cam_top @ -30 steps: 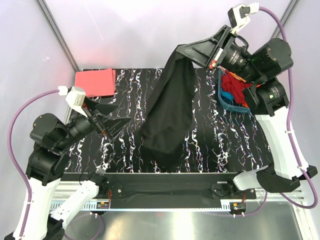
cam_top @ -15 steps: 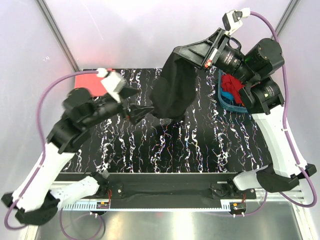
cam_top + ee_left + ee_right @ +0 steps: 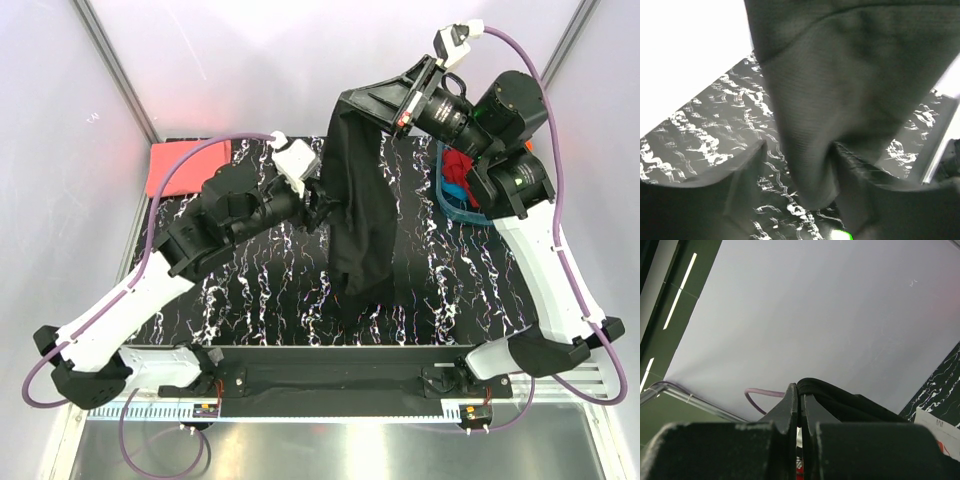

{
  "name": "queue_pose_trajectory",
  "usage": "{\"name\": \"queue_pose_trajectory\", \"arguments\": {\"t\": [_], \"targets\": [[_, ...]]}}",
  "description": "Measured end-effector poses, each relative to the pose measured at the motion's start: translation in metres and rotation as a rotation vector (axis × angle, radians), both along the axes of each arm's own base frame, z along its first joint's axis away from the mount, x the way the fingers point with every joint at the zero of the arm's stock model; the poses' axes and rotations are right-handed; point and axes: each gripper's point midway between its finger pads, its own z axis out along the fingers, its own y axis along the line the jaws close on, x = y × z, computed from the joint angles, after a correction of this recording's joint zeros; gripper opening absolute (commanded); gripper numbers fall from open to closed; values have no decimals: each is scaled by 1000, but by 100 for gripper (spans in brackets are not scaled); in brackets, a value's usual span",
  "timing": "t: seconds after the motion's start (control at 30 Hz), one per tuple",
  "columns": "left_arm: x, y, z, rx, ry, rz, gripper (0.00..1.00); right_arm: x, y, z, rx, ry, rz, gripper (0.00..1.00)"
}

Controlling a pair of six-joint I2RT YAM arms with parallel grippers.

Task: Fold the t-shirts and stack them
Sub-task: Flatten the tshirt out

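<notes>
A large black t-shirt [image 3: 360,220] hangs from my right gripper [image 3: 345,100], which is raised high over the back of the table and shut on the shirt's top edge. In the right wrist view the jaws [image 3: 800,390] pinch a rolled black hem [image 3: 840,400]. My left gripper [image 3: 325,205] reaches in at the shirt's left edge, mid-height. In the left wrist view a fold of the black shirt [image 3: 850,75] hangs between its fingers [image 3: 745,185]. It lies against the right one, and a strip of table shows beside the left one. A folded coral-pink t-shirt [image 3: 170,170] lies at the back left corner.
A teal basket [image 3: 450,205] with red clothes [image 3: 462,170] stands at the back right, under the right arm. The black marbled table [image 3: 250,290] runs to the front rail. The left arm's purple cable arches over the coral-pink shirt.
My left arm swung from the table's left side to the hanging shirt, and its jaws narrowed around a fold. The right gripper moved slightly left, and the shirt now hangs long and narrow.
</notes>
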Motion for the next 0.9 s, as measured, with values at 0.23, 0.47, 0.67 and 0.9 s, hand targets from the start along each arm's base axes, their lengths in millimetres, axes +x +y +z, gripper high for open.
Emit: {"name": "queue_pose_trajectory", "arguments": {"t": [0.23, 0.47, 0.67, 0.9], "targets": [[14, 45, 8, 12, -27, 143, 0, 2, 3, -6, -15, 17, 12, 0], [5, 121, 31, 83, -99, 368, 0, 38, 36, -36, -72, 38, 76, 0], [-5, 192, 101, 56, -206, 619, 0, 108, 95, -59, -71, 18, 155, 0], [-49, 224, 189, -190, -307, 603, 0, 128, 136, -56, 82, 27, 302, 0]]}}
